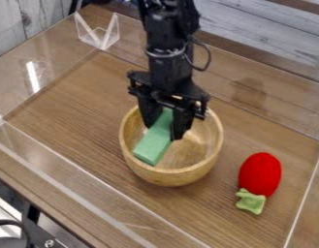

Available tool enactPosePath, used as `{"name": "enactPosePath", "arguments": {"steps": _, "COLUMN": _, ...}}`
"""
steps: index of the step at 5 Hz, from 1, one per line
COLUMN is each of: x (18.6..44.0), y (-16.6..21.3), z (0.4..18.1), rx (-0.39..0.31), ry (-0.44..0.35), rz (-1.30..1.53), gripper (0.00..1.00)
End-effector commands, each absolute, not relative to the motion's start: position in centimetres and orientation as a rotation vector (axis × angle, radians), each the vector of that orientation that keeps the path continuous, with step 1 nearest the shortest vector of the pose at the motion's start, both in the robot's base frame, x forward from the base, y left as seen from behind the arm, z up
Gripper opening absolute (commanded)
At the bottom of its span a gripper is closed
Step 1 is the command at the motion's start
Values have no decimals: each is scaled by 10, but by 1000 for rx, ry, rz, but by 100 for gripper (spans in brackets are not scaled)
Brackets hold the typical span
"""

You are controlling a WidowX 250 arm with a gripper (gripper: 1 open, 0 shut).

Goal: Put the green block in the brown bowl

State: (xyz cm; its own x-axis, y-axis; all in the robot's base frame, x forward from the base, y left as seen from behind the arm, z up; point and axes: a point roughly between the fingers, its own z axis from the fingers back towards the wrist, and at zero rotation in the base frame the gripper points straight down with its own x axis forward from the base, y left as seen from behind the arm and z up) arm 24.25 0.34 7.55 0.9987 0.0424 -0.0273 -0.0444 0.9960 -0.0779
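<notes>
The green block is a flat light green bar, tilted, with its lower end down inside the brown bowl. My gripper hangs straight down over the bowl and is shut on the block's upper end. The black arm rises from it toward the top of the view. The bowl is round, tan wood with thick walls, near the middle of the wooden table. The block's upper end is partly hidden by the fingers.
A red strawberry-like toy with a small green leaf lies right of the bowl. Clear acrylic walls fence the table on all sides. A clear bracket stands at the back left.
</notes>
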Motion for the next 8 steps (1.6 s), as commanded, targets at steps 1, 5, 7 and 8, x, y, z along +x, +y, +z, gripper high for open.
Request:
{"name": "enactPosePath", "arguments": {"steps": 1, "x": 239, "y": 14, "z": 98, "rx": -72, "ry": -21, "rz": 67, "gripper": 0}}
{"name": "enactPosePath", "arguments": {"steps": 5, "x": 250, "y": -21, "z": 124, "rx": -69, "ry": -25, "rz": 137, "gripper": 0}}
{"name": "enactPosePath", "arguments": {"steps": 7, "x": 248, "y": -11, "z": 113, "rx": -61, "ry": -19, "rz": 84, "gripper": 0}}
{"name": "enactPosePath", "arguments": {"steps": 8, "x": 252, "y": -11, "z": 115, "rx": -73, "ry": -13, "rz": 121, "gripper": 100}}
